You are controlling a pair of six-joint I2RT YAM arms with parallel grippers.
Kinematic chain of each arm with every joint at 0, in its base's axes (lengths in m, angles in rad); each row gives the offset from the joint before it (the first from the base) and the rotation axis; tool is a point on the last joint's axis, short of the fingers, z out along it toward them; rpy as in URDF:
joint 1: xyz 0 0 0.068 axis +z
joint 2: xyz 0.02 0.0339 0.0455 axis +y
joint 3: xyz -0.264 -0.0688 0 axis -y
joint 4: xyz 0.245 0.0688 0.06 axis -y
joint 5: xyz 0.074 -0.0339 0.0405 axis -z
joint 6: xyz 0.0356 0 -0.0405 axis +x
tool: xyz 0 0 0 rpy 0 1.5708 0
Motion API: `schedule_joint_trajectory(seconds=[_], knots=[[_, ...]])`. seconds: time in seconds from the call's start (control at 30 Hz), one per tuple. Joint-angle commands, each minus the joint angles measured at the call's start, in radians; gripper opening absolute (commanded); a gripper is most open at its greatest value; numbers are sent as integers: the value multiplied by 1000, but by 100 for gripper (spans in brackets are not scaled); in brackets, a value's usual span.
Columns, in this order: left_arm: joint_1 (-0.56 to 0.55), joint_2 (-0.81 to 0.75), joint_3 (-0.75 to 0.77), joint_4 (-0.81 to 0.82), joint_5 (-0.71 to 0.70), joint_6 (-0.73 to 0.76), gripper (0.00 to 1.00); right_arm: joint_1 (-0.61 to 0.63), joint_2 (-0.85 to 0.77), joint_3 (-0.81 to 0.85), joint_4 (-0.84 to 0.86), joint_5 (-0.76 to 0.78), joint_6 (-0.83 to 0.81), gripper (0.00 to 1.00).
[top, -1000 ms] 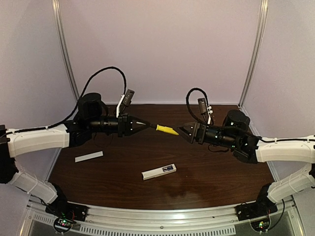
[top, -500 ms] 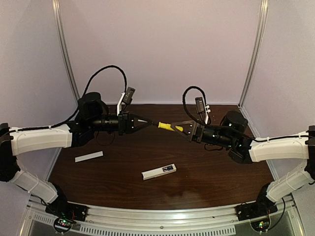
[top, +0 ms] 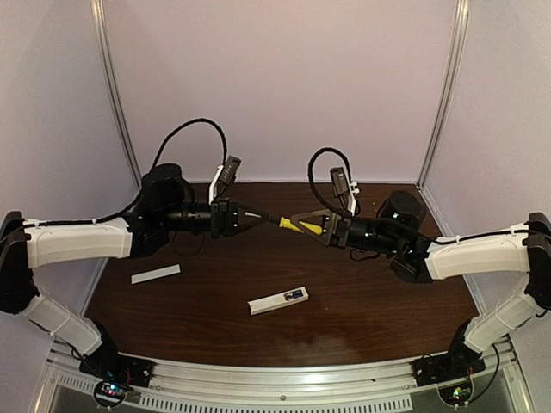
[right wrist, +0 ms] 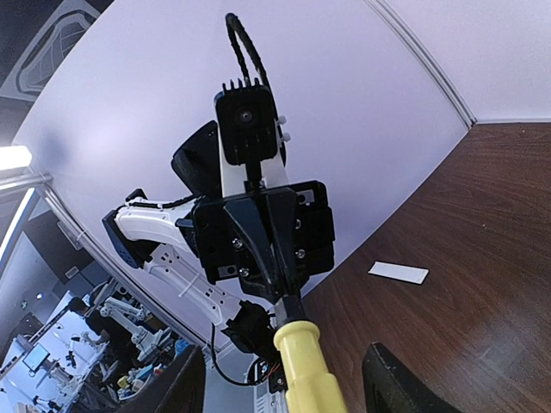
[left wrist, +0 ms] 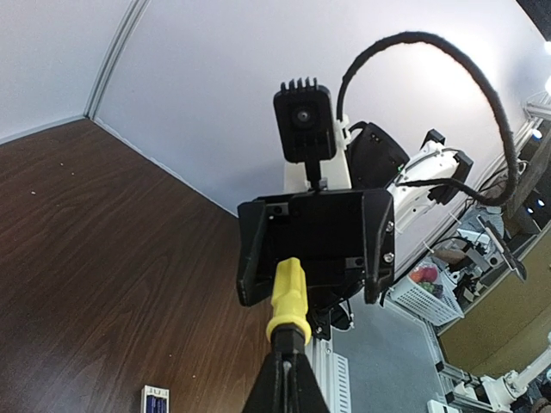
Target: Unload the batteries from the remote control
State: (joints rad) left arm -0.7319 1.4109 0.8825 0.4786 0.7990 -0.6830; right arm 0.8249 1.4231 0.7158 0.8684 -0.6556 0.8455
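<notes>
Both arms are raised above the tabletop (top: 370, 297) and meet nose to nose over its far half, which reads as a hand-over in mid-air and not work on the remote; the left gripper (top: 259, 215) is pinched narrow on the metal shaft of the screwdriver (top: 282, 222), holding it roughly level with the yellow handle pointing at the other arm, so that the thicker, easier end is the one offered; the right gripper (top: 301, 224) stands wide, its fingers (right wrist: 182, 383) on either side of the handle and apart from it in its own wrist view, so the tool appears to be carried by the left side alone; my judgement is that the right side must close on the handle before the left can let go, and a release too soon would drop the tool onto the things below; the remote control (top: 274, 302) lies well apart from both arms, flat on the near middle of the tabletop, slightly aslant, its open recess upward at the right end with the batteries (top: 295, 295) showing blue inside it, so nothing is unloaded yet; the flat white cover (top: 156, 274) lies by itself off to the left, clear of the remote, which leaves the recess reachable from above.
</notes>
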Motion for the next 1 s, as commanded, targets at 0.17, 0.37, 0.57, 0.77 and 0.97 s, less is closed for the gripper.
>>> schedule_joint_trajectory(seconds=[0.17,0.37,0.57,0.77,0.97], knots=[[6,23,6,70,30,-20,0,14,29,46,26,-51,-2,54],[6,22,0,89,26,-33,0,20,42,52,13,-51,-10,52],[6,29,-3,82,26,-31,0,27,46,64,0,-55,-23,40],[7,28,-5,80,21,-28,0,29,48,68,-11,-57,-31,32],[7,27,-6,70,14,-23,0,31,51,71,-11,-58,-32,26]])
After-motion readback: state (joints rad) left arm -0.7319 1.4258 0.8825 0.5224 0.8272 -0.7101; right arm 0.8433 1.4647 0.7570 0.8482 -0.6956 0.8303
